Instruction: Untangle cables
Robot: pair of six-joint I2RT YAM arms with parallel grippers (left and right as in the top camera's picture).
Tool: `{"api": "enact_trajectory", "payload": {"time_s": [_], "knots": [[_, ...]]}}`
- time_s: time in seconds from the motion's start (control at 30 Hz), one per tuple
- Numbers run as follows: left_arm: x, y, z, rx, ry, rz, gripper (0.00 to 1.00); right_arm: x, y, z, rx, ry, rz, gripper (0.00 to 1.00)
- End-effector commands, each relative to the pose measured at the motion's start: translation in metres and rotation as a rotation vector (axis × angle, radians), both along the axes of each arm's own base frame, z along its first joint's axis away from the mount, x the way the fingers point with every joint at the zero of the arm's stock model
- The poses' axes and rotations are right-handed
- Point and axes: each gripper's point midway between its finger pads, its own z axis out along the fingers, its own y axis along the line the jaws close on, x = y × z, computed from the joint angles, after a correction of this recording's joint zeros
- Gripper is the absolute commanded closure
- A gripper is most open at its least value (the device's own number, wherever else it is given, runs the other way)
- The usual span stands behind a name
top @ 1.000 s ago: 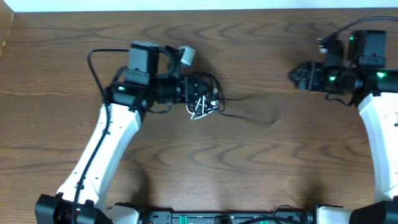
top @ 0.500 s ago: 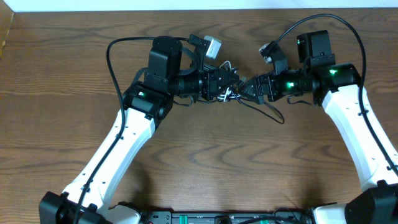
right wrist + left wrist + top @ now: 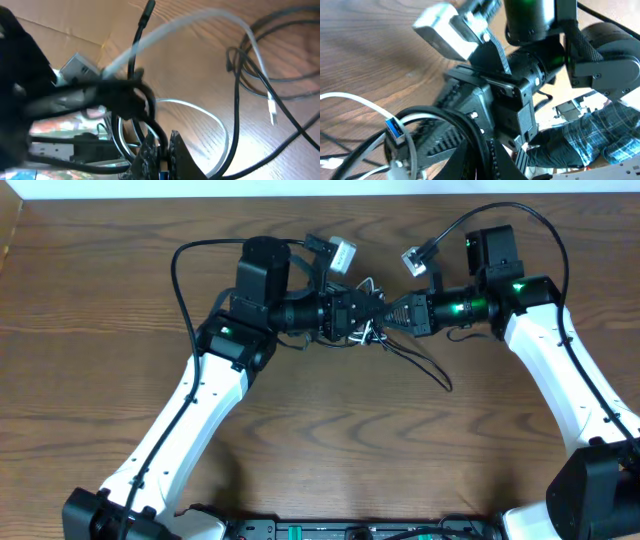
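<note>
Both arms bent inward, left gripper (image 3: 368,315) and right gripper (image 3: 393,315) nose-to-nose at the cables (image 3: 415,358) far-middle; both grippers' fingers are shut

The left arm (image 3: 200,395) and right arm (image 3: 565,380) wear glossy white shells on their long links, with black joints and black wrists. Small green lights (image 3: 460,307) glow on the dark housings. A thick black wire (image 3: 178,265) arcs off each arm. Each wrist carries a grey camera box (image 3: 341,254). The left gripper (image 3: 370,320) and right gripper (image 3: 390,317) are matte black.
</note>
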Motion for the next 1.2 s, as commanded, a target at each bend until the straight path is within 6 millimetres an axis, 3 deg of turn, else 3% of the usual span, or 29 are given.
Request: {"api": "enact_trajectory", "payload": {"time_s": [0.0,0.03,0.07,0.1,0.2,0.23,0.27,0.3,0.33,0.37,0.43,0.47,0.5,0.53,0.63,0.7,0.77,0.87,0.9,0.93,0.97,1.03,1.1,1.17], "knots": [[0.016,0.029,0.003,0.004,0.01,0.075,0.84,0.016,-0.039,-0.046,-0.302,0.025,-0.158,0.99],[0.02,0.039,-0.004,0.026,0.033,0.105,0.84,0.021,-0.063,-0.061,-0.432,0.052,-0.249,0.99],[0.027,0.057,-0.022,0.09,0.08,0.175,0.84,0.027,-0.103,-0.076,-0.604,0.097,-0.398,0.99],[0.033,0.081,-0.048,0.208,0.117,0.264,0.84,0.028,-0.124,-0.081,-0.679,0.113,-0.466,0.99],[0.033,0.136,-0.099,0.498,0.213,0.46,0.9,0.035,-0.158,-0.083,-0.727,0.122,-0.555,0.99],[0.03,0.143,-0.105,0.542,0.231,0.481,0.9,0.037,-0.164,-0.083,-0.73,0.124,-0.572,0.99],[0.023,0.145,-0.11,0.558,0.265,0.474,0.9,0.038,-0.163,-0.082,-0.719,0.123,-0.572,0.99],[0.017,0.141,-0.111,0.54,0.293,0.45,0.86,0.039,-0.147,-0.078,-0.639,0.121,-0.532,0.99],[0.013,0.135,-0.11,0.518,0.311,0.425,0.83,0.04,-0.122,-0.068,-0.517,0.086,-0.431,0.99],[0.009,0.129,-0.107,0.494,0.319,0.396,0.73,0.038,-0.088,-0.048,-0.334,0.016,-0.281,0.99],[0.005,0.12,-0.106,0.485,0.316,0.366,0.57,0.039,-0.056,-0.019,-0.139,-0.056,-0.181,0.99],[0.004,0.118,-0.106,0.486,0.315,0.359,0.49,0.04,-0.05,-0.013,-0.107,-0.076,-0.161,0.99],[0.0,0.111,-0.107,0.489,0.311,0.337,0.31,0.041,-0.037,-0.001,-0.042,-0.103,-0.131,0.99],[-0.004,0.101,-0.106,0.473,0.314,0.3,0.26,0.042,-0.03,0.006,-0.013,-0.121,-0.116,0.99],[-0.011,0.064,-0.112,0.392,0.354,0.166,0.26,0.039,-0.022,0.007,-0.007,-0.119,-0.103,0.99],[-0.007,0.055,-0.123,0.388,0.398,0.169,0.25,0.039,-0.021,0.006,-0.007,-0.118,-0.1,0.99],[-0.003,0.045,-0.129,0.37,0.411,0.161,0.27,0.039,-0.021,0.006,-0.008,-0.119,-0.101,0.99],[0.008,0.025,-0.119,0.307,0.322,0.121,0.32,0.038,-0.02,0.006,-0.007,-0.118,-0.098,0.99],[0.012,0.023,-0.116,0.3,0.296,0.125,0.53,0.038,-0.02,0.006,-0.008,-0.115,-0.097,0.99],[0.016,0.022,-0.113,0.291,0.279,0.128,0.88,0.037,-0.021,0.005,-0.012,-0.111,-0.099,0.99],[0.018,0.024,-0.113,0.288,0.276,0.134,0.92,0.04,-0.026,-0.001,-0.049,-0.107,-0.125,0.99],[0.018,0.03,-0.116,0.296,0.297,0.145,0.92,0.05,-0.048,-0.021,-0.18,-0.06,-0.24,0.99],[0.022,0.051,-0.126,0.351,0.319,0.198,0.93,0.056,-0.087,-0.046,-0.363,-0.005,-0.381,0.99],[0.034,0.102,-0.137,0.481,0.346,0.384,0.93,0.058,-0.149,-0.068,-0.567,0.098,-0.615,0.99]]}}
